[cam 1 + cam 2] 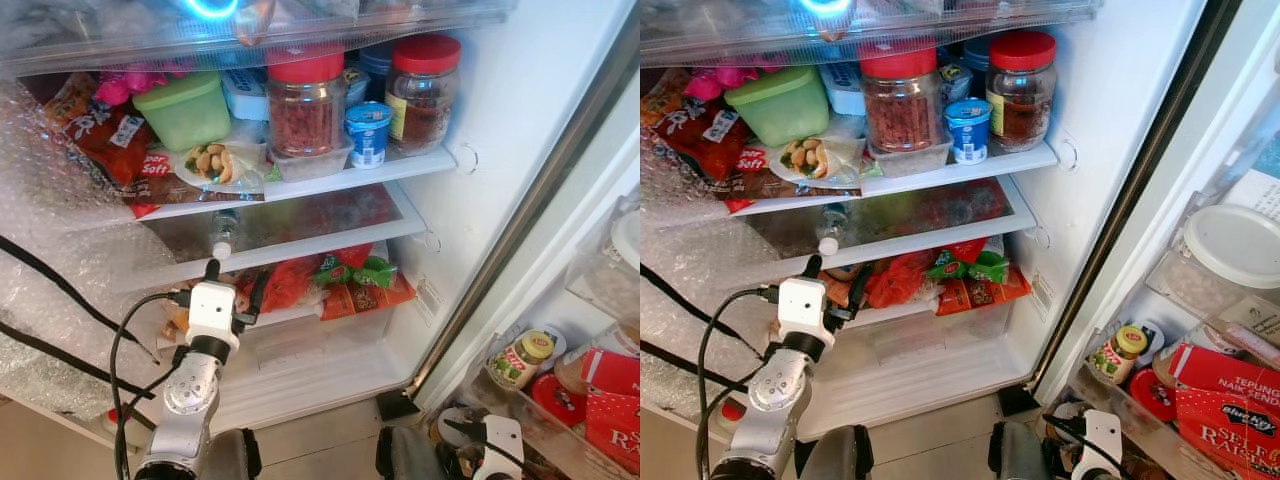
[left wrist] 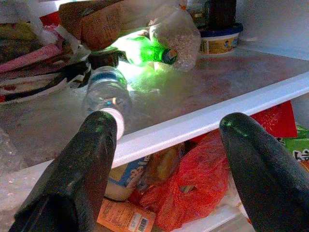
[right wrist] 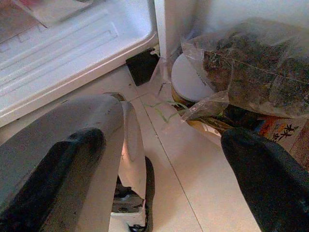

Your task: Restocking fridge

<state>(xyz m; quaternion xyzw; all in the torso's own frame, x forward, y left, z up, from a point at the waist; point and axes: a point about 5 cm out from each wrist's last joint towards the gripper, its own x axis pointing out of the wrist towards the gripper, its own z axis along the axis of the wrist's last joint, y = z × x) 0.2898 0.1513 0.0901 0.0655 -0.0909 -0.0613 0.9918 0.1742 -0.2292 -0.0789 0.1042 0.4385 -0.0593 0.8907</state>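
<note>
Left gripper [image 2: 164, 159] hovering before glass shelf [image 2: 231, 101], black fingers [image 2: 82, 169] spread, empty. Clear plastic water bottle [image 2: 107, 92] lying on shelf. Right gripper [image 3: 159, 179] hanging low, released.

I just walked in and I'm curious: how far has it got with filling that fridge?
Much looks stocked: jars and tubs crowd the top shelf. In hand: the left pincer, open and empty, sits right in front of a water bottle lying on the middle shelf. Left: the right pincer hangs open and empty near the floor.
</note>
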